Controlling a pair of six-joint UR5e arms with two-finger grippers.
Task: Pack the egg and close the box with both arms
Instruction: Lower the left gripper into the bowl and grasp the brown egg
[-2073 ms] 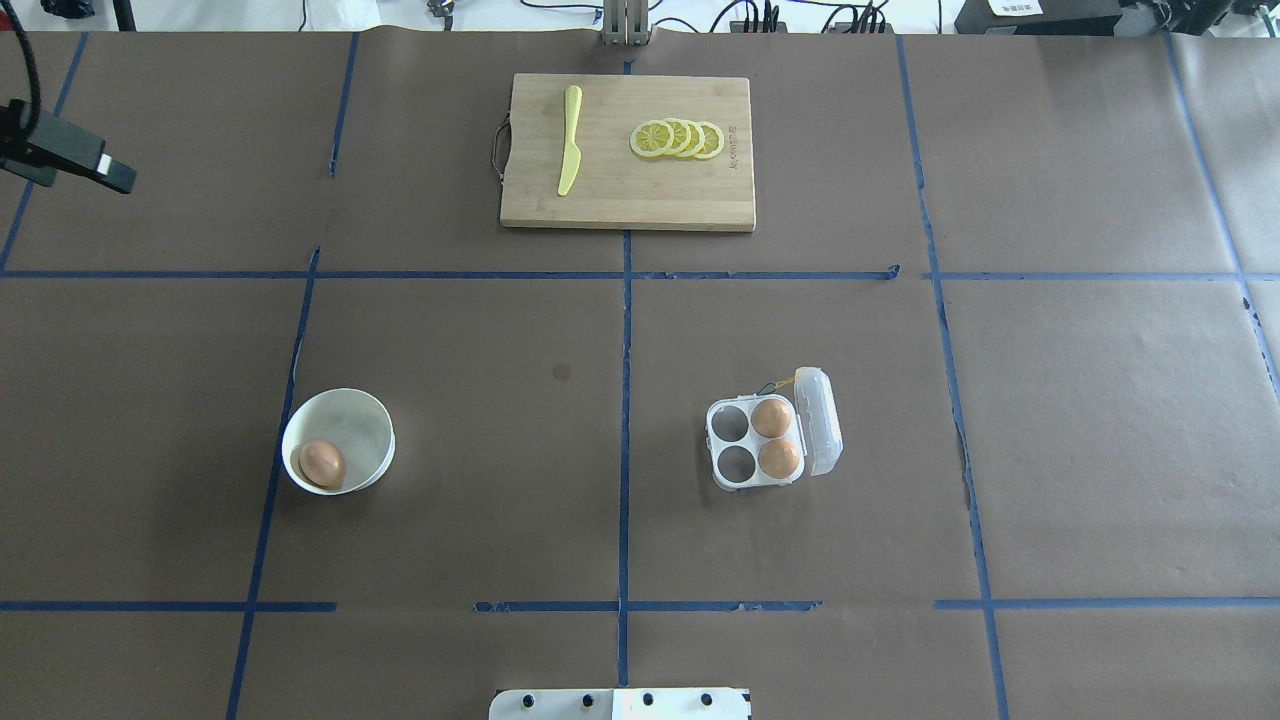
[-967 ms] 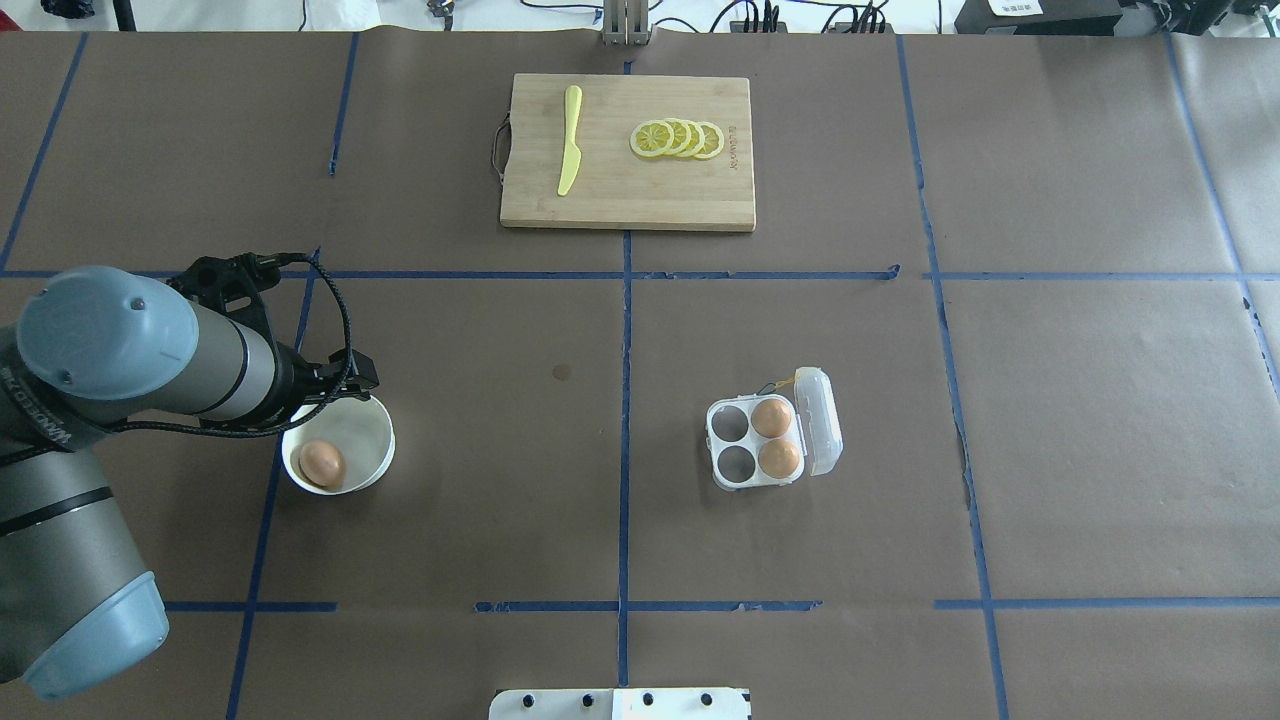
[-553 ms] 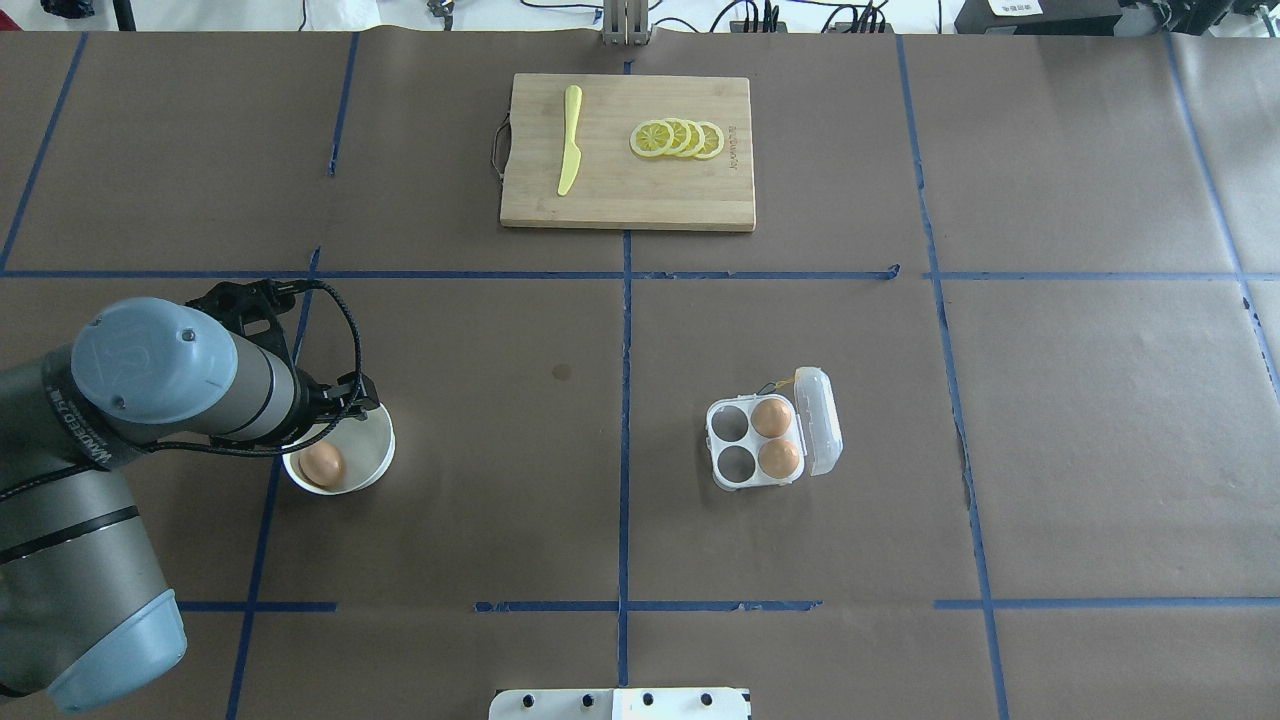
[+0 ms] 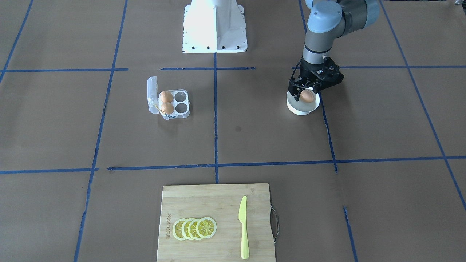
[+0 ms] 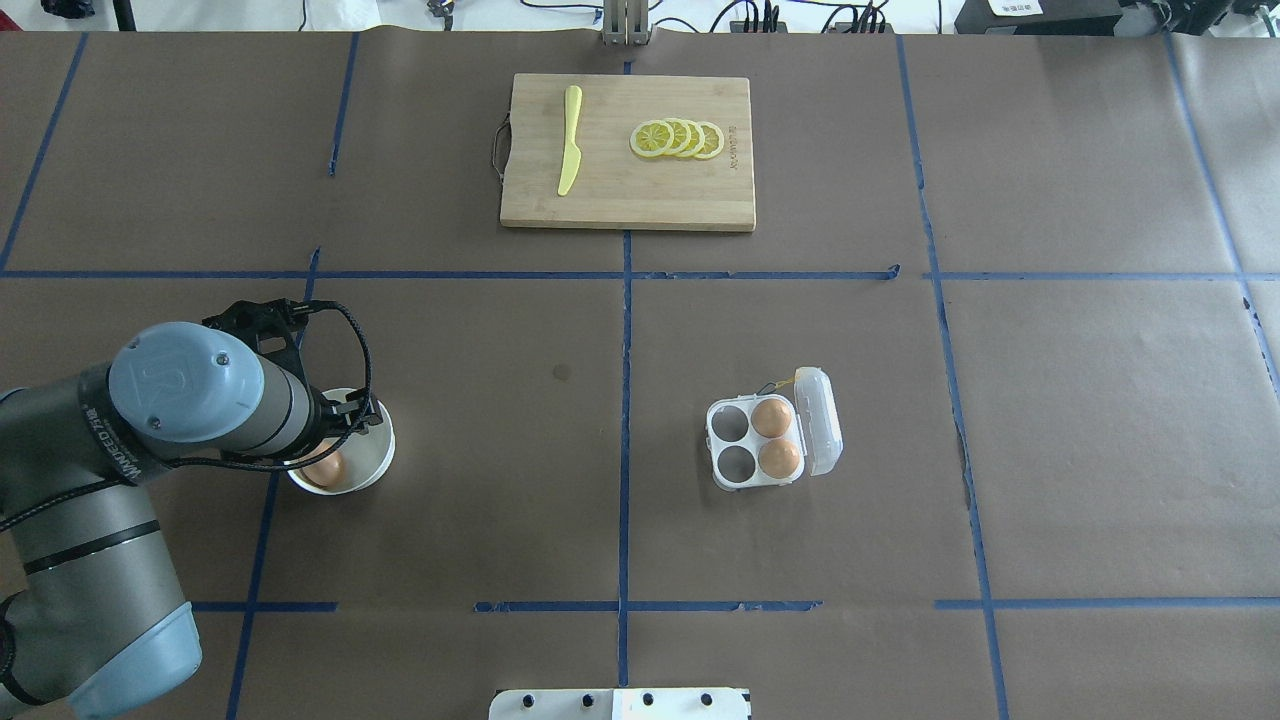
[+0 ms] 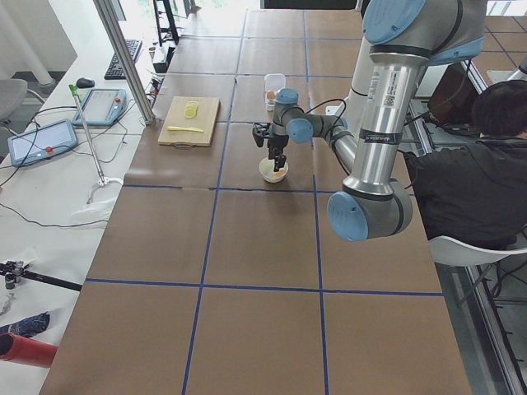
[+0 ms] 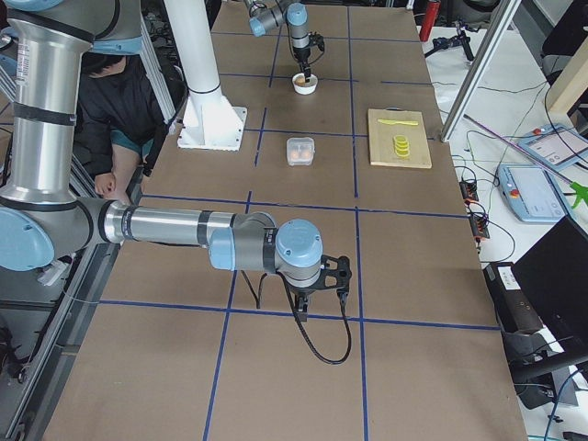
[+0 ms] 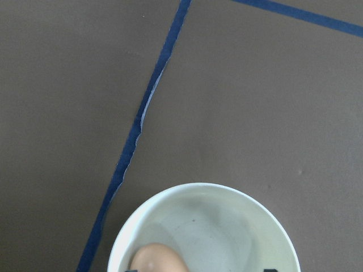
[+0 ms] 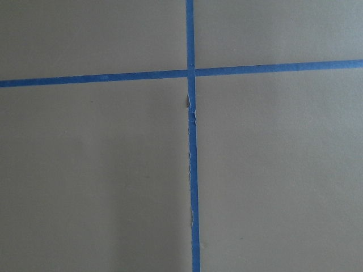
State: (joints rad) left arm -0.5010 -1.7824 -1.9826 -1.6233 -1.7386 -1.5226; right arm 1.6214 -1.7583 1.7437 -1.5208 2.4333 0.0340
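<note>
The egg [image 5: 326,468] lies in a round white bowl [image 5: 385,450] at the table's left; it also shows in the front view [image 4: 307,96] and the left wrist view [image 8: 156,258]. My left gripper [image 4: 307,91] hangs just over the bowl, open, one finger on each side of the egg and not gripping it. The clear box [image 5: 728,445] stands right of centre, its lid [image 5: 822,420] swung open. Two other brown eggs [image 5: 771,417] fill its right cups; the left cups are empty. My right gripper [image 7: 317,278] shows only in the right side view, low over bare table; it is open.
A wooden cutting board [image 5: 625,190] with a yellow knife [image 5: 570,140] and lemon slices [image 5: 678,138] lies at the far middle. The white base block [image 5: 620,703] is at the near edge. A seated person [image 6: 494,156] is beside the table.
My left arm has come in from the left and moved over the bowl, now covering part of it. The egg, the box and the board have not moved.
</note>
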